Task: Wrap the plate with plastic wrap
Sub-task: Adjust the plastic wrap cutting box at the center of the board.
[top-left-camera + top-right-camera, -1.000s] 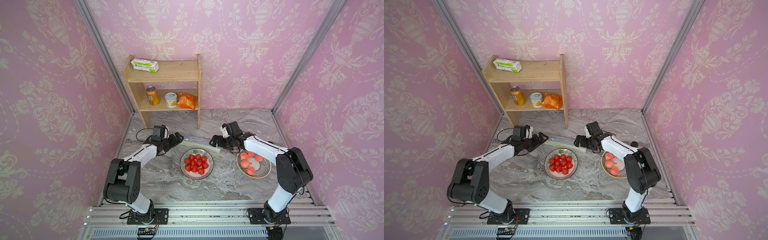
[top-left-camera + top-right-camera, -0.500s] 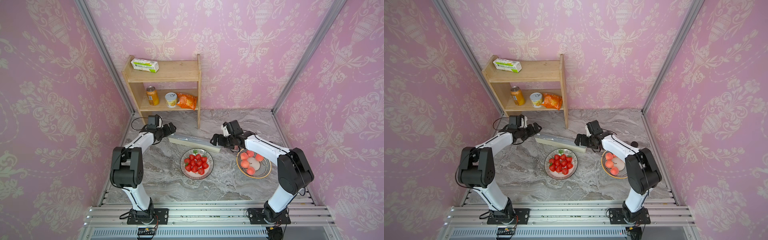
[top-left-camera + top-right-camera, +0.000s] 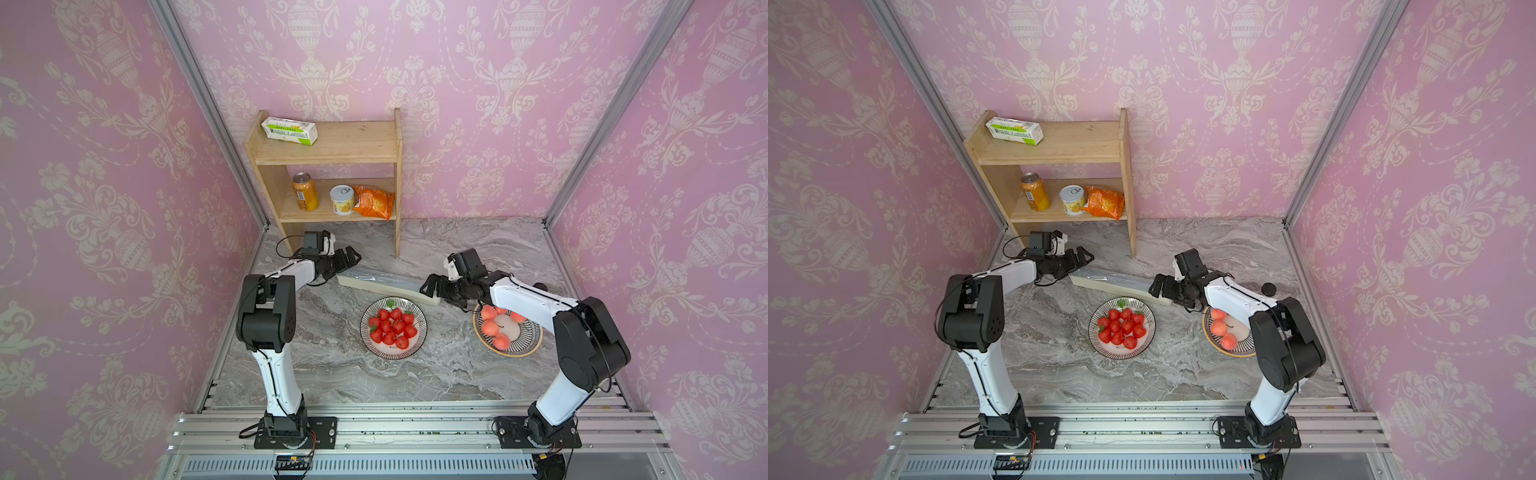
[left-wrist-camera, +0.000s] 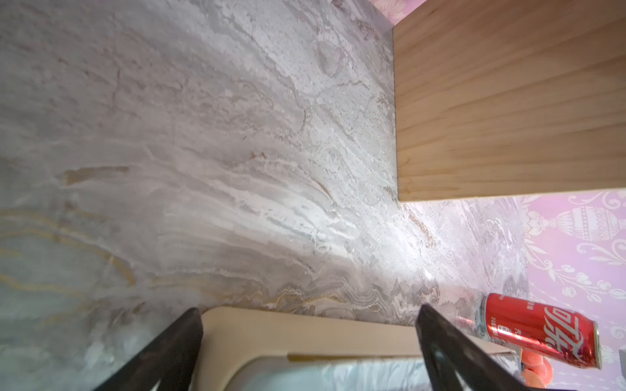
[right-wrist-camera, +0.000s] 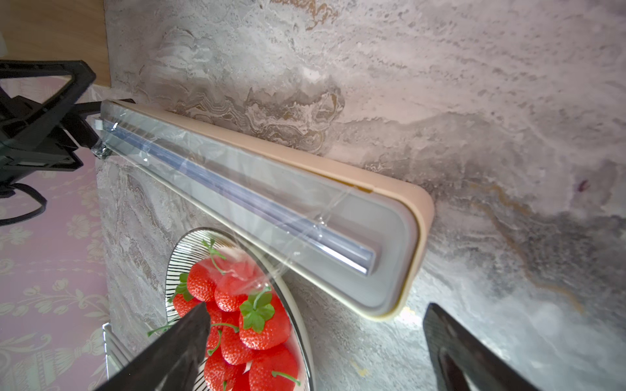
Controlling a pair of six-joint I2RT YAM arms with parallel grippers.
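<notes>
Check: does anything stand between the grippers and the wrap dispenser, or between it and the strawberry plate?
Nothing visible does. The left gripper and right gripper sit open at the dispenser box ends; the strawberry plate lies alongside.

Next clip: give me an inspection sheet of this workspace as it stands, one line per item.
Surface: marble tabletop, no spills seen.
Job's things: dispenser box flat behind strawberry plate; plastic wrap crinkled over its grey top; strawberries mostly uncovered.
Clutter: peach plate; red can; wooden shelf holding carton, orange can, tin, snack bag.
Grippers: left gripper open at one box end; right gripper open at the other; neither holds anything.
Cables: black loop at left wrist, clear of the box.
Surroundings: pink wallpaper, metal frame posts.
</notes>
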